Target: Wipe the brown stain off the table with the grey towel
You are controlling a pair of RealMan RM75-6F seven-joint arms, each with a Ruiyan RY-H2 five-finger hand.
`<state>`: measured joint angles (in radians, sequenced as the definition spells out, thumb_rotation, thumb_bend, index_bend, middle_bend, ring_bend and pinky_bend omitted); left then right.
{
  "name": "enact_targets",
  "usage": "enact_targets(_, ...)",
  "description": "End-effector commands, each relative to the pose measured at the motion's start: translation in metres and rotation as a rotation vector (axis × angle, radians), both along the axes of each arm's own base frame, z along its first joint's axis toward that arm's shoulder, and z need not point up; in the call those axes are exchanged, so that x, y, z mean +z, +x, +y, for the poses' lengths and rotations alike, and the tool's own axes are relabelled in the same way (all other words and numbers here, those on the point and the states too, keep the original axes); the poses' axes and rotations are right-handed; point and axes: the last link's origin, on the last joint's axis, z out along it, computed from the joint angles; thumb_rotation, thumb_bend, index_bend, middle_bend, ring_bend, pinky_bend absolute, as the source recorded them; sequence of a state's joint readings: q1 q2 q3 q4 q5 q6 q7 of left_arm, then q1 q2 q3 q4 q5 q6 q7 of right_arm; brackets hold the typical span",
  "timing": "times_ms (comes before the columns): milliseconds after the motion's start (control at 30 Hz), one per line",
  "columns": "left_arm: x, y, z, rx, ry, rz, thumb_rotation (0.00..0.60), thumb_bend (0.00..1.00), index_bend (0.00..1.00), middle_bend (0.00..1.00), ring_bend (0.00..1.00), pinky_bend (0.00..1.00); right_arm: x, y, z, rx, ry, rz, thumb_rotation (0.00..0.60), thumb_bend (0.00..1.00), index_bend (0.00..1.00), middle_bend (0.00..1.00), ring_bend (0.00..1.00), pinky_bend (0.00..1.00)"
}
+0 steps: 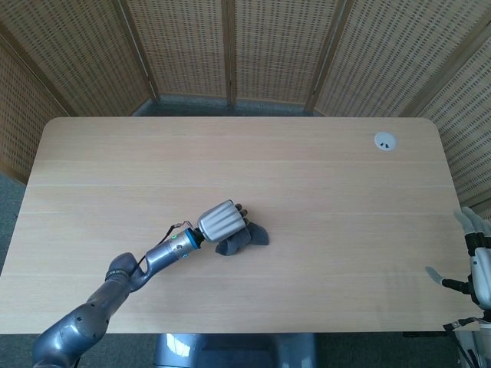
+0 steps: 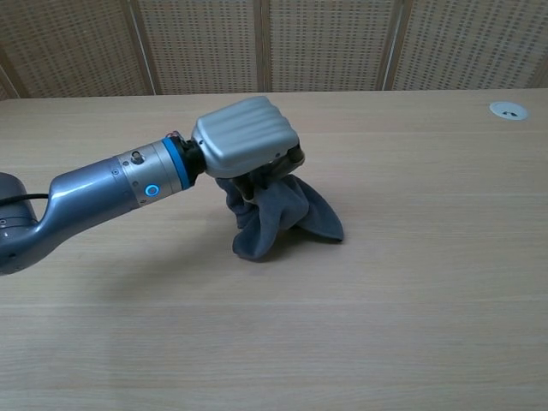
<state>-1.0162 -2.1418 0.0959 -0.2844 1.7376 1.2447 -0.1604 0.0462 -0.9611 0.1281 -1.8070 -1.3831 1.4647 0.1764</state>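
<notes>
My left hand (image 1: 223,221) (image 2: 247,147) grips the grey towel (image 1: 242,238) (image 2: 282,219) from above, near the middle of the wooden table (image 1: 307,192). The towel is bunched under the fingers and its lower folds lie on the tabletop. No brown stain shows in either view; the spot under the towel is hidden. My right hand (image 1: 477,261) hangs at the table's right edge in the head view, fingers spread, holding nothing.
A round white cable grommet (image 1: 384,141) (image 2: 509,110) sits in the far right corner of the table. Woven wicker screens (image 1: 230,46) stand behind the far edge.
</notes>
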Motion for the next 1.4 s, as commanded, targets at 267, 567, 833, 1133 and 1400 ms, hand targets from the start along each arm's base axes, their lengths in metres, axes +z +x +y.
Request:
enact_targets(267, 0.002, -0.004, 0.003, 0.005, 0.017, 0.017, 0.6, 0.22, 0.73, 0.67, 0.66, 0.92, 0.0, 0.0, -0.001, -0.002, 0.0, 0.002, 0.6, 0.0, 0.0, 0.0, 0.0, 0.0)
enact_targets(567, 0.017, -0.04, 0.005, 0.032, 0.035, 0.081, 0.6, 0.22, 0.73, 0.67, 0.66, 0.92, -0.001, 0.0, -0.001, -0.001, 0.001, 0.005, 0.6, 0.0, 0.0, 0.0, 0.0, 0.0)
enact_targets(833, 0.036, -0.075, 0.009, 0.085, 0.058, 0.12, 0.6, 0.22, 0.73, 0.67, 0.66, 0.92, -0.003, 0.002, 0.0, 0.003, 0.01, 0.011, 0.6, 0.0, 0.0, 0.0, 0.0, 0.0)
enact_targets(1133, 0.036, -0.069, 0.01, 0.091, 0.056, 0.087, 0.6, 0.23, 0.73, 0.67, 0.65, 0.92, -0.003, 0.002, 0.0, 0.003, 0.008, 0.01, 0.6, 0.0, 0.0, 0.0, 0.0, 0.0)
enact_targets(1400, 0.025, -0.038, 0.007, 0.104, 0.028, -0.047, 0.6, 0.23, 0.73, 0.67, 0.65, 0.92, -0.003, 0.001, -0.001, 0.001, 0.009, 0.008, 0.6, 0.0, 0.0, 0.0, 0.0, 0.0)
